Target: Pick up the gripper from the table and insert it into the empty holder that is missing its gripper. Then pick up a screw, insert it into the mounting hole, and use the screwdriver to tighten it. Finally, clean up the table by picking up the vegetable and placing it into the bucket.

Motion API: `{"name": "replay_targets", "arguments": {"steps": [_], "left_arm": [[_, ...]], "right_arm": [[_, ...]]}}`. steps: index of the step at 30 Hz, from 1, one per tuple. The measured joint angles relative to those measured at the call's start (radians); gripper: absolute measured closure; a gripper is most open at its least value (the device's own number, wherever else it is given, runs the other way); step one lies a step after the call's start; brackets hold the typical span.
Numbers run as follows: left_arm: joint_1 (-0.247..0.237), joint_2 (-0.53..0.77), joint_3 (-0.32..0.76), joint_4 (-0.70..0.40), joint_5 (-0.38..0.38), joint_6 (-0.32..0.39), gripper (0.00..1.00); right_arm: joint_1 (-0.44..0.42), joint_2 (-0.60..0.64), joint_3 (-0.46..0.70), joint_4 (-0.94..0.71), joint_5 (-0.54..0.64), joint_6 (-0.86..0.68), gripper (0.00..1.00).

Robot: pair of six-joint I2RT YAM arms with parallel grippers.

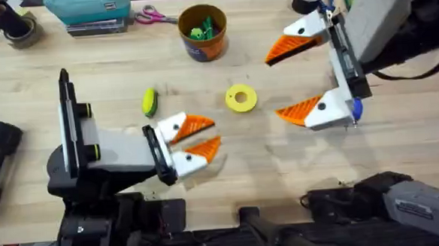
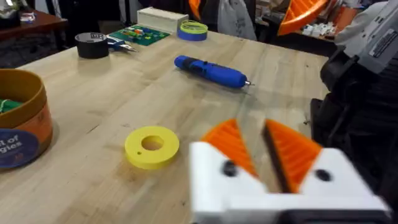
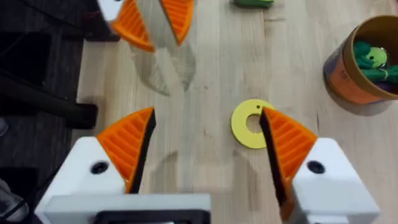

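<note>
On the desk [image 1: 402,151] from overhead, the vegetable [image 1: 150,102] lies just beyond the left pincer [image 1: 209,135], which is slightly open and empty; the bucket [image 1: 203,32] stands farther back; the right pincer [image 1: 281,86] hangs wide open, empty. In the left wrist view the screwdriver [image 2: 211,71] lies loose. In the right wrist view both tips look mounted; judging by this, cleanup is in hand: next, grasp the vegetable.

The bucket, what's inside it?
Inside the bucket lie green toy vegetables, piled near the top; one shows a pale spot in the right wrist view. Whatever sits beneath them, and the bucket's floor, is covered.
</note>
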Motion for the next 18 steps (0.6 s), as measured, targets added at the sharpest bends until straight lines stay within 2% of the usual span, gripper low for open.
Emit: {"name": "replay_targets", "arguments": {"steps": [1,2,3,7,8,11,14,18], "left_arm": [[0.000,0.000,0.000,0.000,0.000,0.000,0.893],[0.000,0.000,0.000,0.000,0.000,0.006,0.965],[0.000,0.000,0.000,0.000,0.000,0.006,0.990],[0.000,0.000,0.000,0.000,0.000,0.006,0.996],[0.000,0.000,0.000,0.000,0.000,0.006,0.996],[0.000,0.000,0.000,0.000,0.000,0.006,0.996],[0.000,0.000,0.000,0.000,0.000,0.006,0.996],[0.000,0.000,0.000,0.000,0.000,0.006,0.996]], "right_arm": [[0.000,0.000,0.000,0.000,0.000,0.000,0.003],[0.000,0.000,0.000,0.000,0.000,0.000,0.003],[0.000,0.000,0.000,0.000,0.000,0.000,0.004],[0.000,0.000,0.000,0.033,0.023,0.031,0.004],[0.000,0.000,0.000,0.103,0.081,0.154,0.004],[0.000,0.000,0.000,0.157,0.177,0.333,0.004],[0.000,0.000,0.006,0.157,0.307,0.515,0.004],[0.000,0.001,0.068,0.110,0.539,0.748,0.003]]}}
